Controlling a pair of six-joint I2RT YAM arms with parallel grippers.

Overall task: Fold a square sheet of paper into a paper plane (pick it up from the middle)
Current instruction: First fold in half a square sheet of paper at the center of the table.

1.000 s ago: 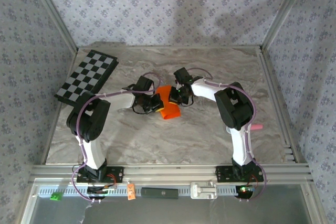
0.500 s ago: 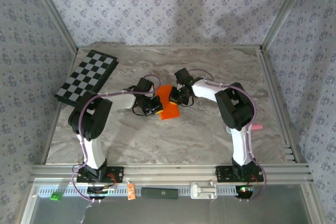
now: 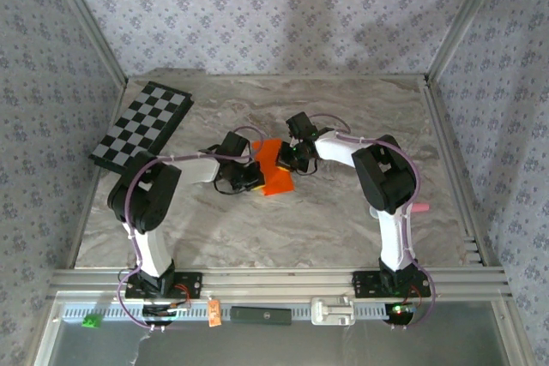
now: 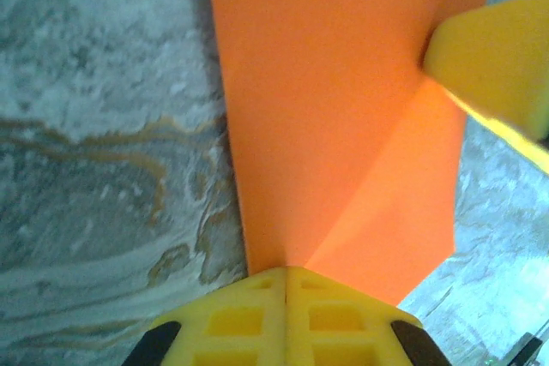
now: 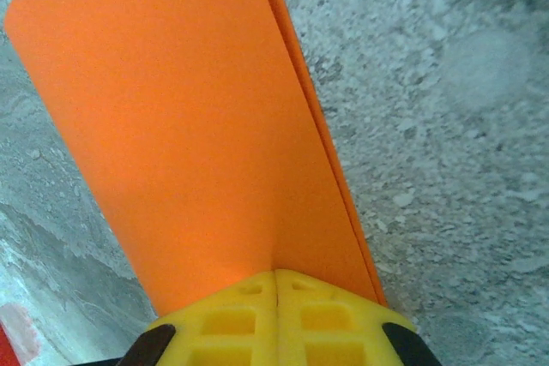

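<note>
The orange square sheet of paper (image 3: 275,169) lies folded over at the middle of the marble table, held between both arms. My left gripper (image 3: 254,174) is at its left edge, shut on the paper (image 4: 343,100) where a diagonal crease runs out from the fingertips (image 4: 286,276). My right gripper (image 3: 289,158) is at the sheet's right side, shut on the doubled paper (image 5: 189,117). Two layers show along its right edge, next to my right gripper (image 5: 276,276). A yellow finger (image 4: 493,53) of the right gripper shows in the left wrist view, pressed on the sheet's right edge.
A black-and-white checkerboard (image 3: 141,124) lies at the back left. A small pink object (image 3: 419,208) sits near the right arm. A tiny red block (image 5: 7,345) shows at the lower left of the right wrist view. Metal frame posts and patterned walls enclose the table.
Both grippers have kept their grip. The left gripper has moved slightly toward the near side, and the paper has stayed in place.
</note>
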